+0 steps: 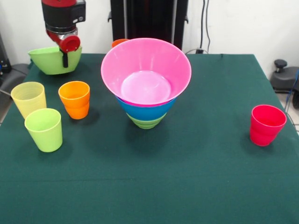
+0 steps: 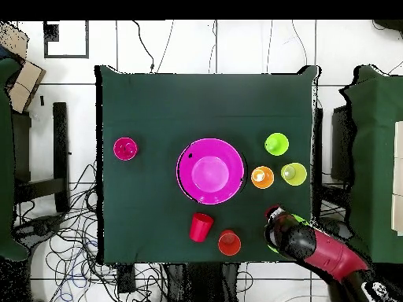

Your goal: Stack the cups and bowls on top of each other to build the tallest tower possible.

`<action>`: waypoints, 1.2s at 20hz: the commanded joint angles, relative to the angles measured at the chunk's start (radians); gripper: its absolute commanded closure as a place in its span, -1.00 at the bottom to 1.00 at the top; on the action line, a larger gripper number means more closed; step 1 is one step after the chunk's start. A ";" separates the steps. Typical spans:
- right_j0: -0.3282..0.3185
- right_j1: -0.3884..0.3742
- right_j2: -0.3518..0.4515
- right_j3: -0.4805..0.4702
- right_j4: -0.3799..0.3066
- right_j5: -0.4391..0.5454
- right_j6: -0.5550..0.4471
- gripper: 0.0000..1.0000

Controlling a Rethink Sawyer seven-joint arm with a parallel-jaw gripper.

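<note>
Nothing here can be read: no lettering, label, brand mark or number shows on the cups, the bowls, the green cloth or the robot arm.

I work in what looks like a robotics lab or test room. My counter is draped in plain dark green cloth and stands on a pale tiled floor with white walls behind. Loose black cables sprawl across the floor beside it, and more cables hang down the wall. A second green-covered counter stands alongside, and my red and black arm reaches in over the edge. A cardboard box sits at one side.
</note>
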 commanded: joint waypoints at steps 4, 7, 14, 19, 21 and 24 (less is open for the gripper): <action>0.060 -0.042 0.095 -0.012 0.022 0.125 0.014 1.00; 0.061 -0.060 0.095 -0.023 0.029 0.164 0.004 1.00; 0.073 -0.089 0.096 -0.040 0.046 0.223 -0.002 1.00; 0.081 -0.122 0.099 -0.050 0.057 0.275 -0.010 1.00; 0.085 -0.126 0.101 -0.063 0.063 0.290 -0.007 1.00; 0.096 -0.131 0.101 -0.079 0.066 0.311 -0.006 1.00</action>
